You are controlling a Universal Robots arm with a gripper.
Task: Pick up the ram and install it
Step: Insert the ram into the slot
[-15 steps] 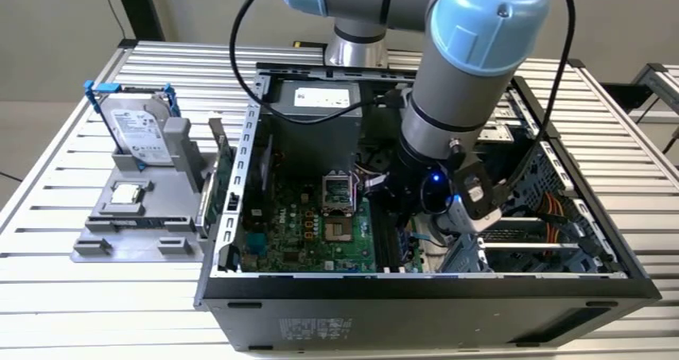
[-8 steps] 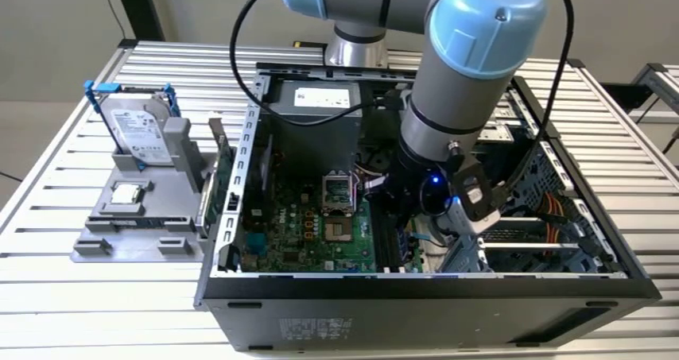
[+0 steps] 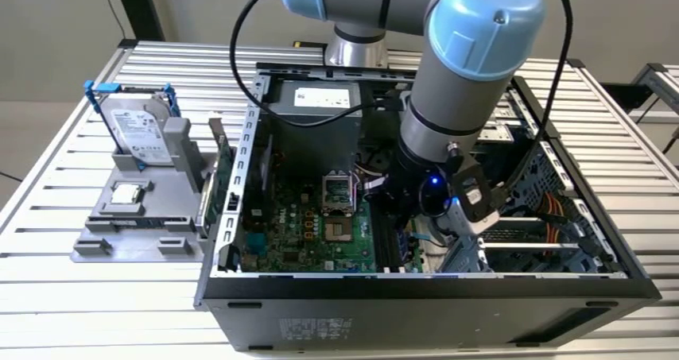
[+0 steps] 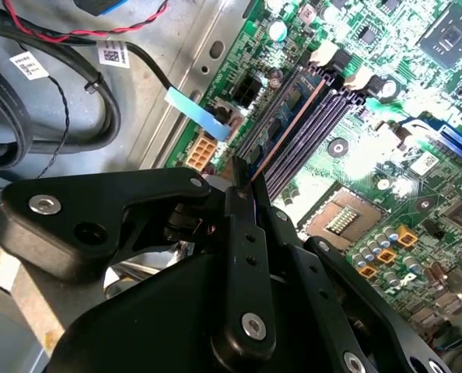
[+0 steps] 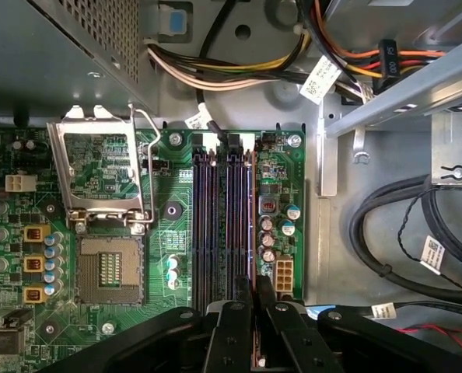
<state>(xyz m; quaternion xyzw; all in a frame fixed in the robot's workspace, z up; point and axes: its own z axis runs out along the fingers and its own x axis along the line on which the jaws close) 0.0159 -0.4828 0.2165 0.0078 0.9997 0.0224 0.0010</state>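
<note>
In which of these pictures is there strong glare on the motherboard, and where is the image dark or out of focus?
Second wrist view: bright glare washes out the motherboard beside the memory slots; the black gripper is near, dark and soft. First wrist view: even light, slots sharp, the gripper dark at the frame's edge. Exterior view: the arm shades the case interior.

— Where is the arm [image 3: 467,82]?
— It reaches steeply down from above, its wrist low, in the exterior view.
— And the gripper [image 4: 246,190]?
— Both wrist views show its black fingers [image 5: 264,299] drawn close together, pinching a thin edge between their tips.
</note>
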